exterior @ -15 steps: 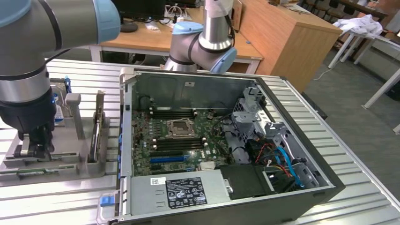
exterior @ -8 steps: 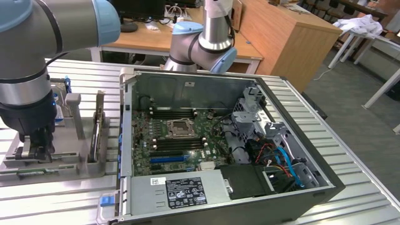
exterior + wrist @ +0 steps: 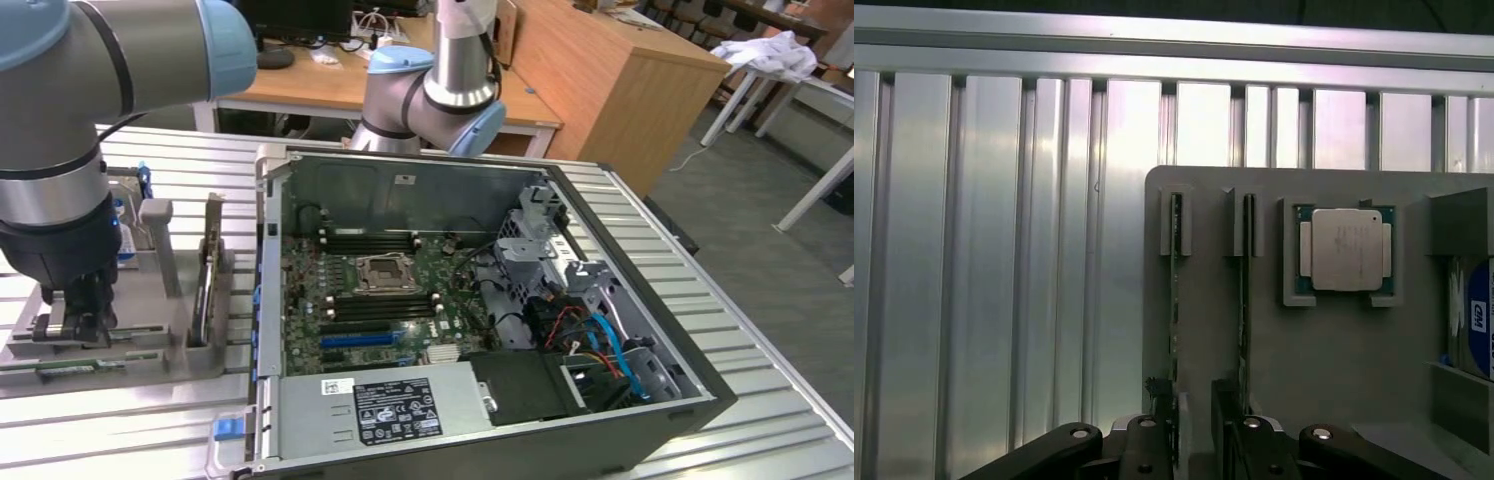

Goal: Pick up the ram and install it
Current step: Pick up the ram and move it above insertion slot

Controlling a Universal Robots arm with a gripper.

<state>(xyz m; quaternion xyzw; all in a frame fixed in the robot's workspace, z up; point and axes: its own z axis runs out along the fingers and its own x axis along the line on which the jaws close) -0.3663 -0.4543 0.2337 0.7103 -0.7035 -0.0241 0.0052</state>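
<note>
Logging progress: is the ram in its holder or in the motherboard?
In the holder: the ram stands on edge in one of its slots.

- A grey holder block (image 3: 1334, 370) sat directly under the pincer (image 3: 1194, 445).
- A square silver processor chip (image 3: 1346, 249) lay in that block's pocket, near the pincer.
- An open computer case (image 3: 387, 190) stood well apart from the pincer.

wooden desks (image 3: 614, 90), grey floor (image 3: 754, 225), ribbed metal tabletop (image 3: 134, 430)
</note>
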